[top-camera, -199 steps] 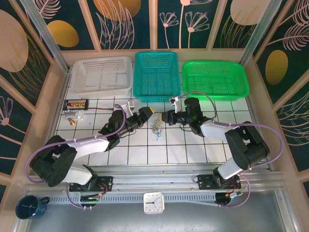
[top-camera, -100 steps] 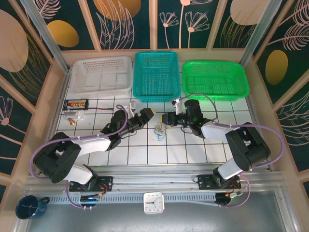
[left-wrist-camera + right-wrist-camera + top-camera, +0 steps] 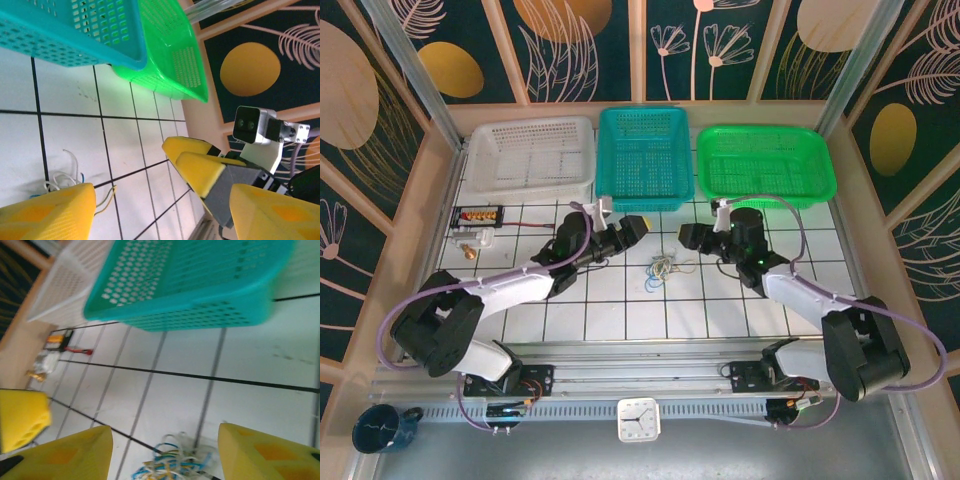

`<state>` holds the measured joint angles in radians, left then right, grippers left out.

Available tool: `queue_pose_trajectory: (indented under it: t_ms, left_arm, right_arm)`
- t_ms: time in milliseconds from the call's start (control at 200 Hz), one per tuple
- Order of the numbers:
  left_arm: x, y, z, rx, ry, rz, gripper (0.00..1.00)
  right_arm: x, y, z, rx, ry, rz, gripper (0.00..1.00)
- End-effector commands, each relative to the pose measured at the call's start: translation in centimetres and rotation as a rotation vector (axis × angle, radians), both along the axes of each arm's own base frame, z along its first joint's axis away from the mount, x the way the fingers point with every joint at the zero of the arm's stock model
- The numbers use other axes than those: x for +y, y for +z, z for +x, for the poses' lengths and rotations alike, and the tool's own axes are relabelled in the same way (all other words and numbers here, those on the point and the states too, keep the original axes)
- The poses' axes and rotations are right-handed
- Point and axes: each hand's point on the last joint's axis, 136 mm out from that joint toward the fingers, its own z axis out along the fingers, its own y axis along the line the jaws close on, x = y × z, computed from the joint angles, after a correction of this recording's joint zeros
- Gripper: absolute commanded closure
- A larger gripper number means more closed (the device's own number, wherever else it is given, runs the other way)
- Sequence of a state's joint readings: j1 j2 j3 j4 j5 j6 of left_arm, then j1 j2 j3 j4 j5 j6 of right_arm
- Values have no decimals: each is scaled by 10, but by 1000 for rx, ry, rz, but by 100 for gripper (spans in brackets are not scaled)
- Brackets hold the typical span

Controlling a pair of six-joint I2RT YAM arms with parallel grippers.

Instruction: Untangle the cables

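The cables (image 3: 662, 268) lie knotted at the table's (image 3: 720, 310) middle, apparently untouched. The left gripper (image 3: 632, 228) and right gripper (image 3: 687, 236) hover at either side, both jaws apart.

Tiled table (image 3: 610, 318) carries cables (image 3: 661, 268), white basket (image 3: 532, 155), teal basket (image 3: 643, 157), green basket (image 3: 764, 165).

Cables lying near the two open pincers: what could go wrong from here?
1. The cables lie as one knot on the table, gripped by neither pincer; a grab at its middle may tighten it.
2. The left pincer and right pincer face each other, open, close together just beyond the knot; both reaching in at once could collide.
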<state>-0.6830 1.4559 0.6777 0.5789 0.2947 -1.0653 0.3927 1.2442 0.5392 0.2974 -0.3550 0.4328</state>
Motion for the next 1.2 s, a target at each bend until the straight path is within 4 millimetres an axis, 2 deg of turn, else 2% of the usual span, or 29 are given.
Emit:
queue_pose_trajectory:
  t_ms: [0,205,410,601,881,1016,1116,1196]
  left_arm:
    - [-6,-11,-2,-32,-41,135,30]
    - [-24,-36,-6,-53,-102,349,30]
    - [-27,-45,-6,-36,-104,349,29]
    - [-27,-43,-5,-34,-95,339,27]
    - [-28,-45,-3,-35,-96,346,26]
    - [-30,-51,1,-46,-110,398,33]
    - [-33,-57,5,-49,-125,436,38]
    - [-35,-66,7,-43,-141,460,41]
  right_arm:
    - [-21,-29,-7,125,-87,-74,43]
    - [-38,-71,-24,229,-133,-154,44]
    - [-45,-94,-34,284,-131,-229,44]
    - [-36,-108,-40,307,-94,-285,43]
    - [-19,-114,-32,310,-59,-288,48]
    - [-11,-113,-29,306,-34,-266,60]
    - [-2,-109,-29,297,-6,-239,84]
    - [4,-106,-29,291,9,-222,95]
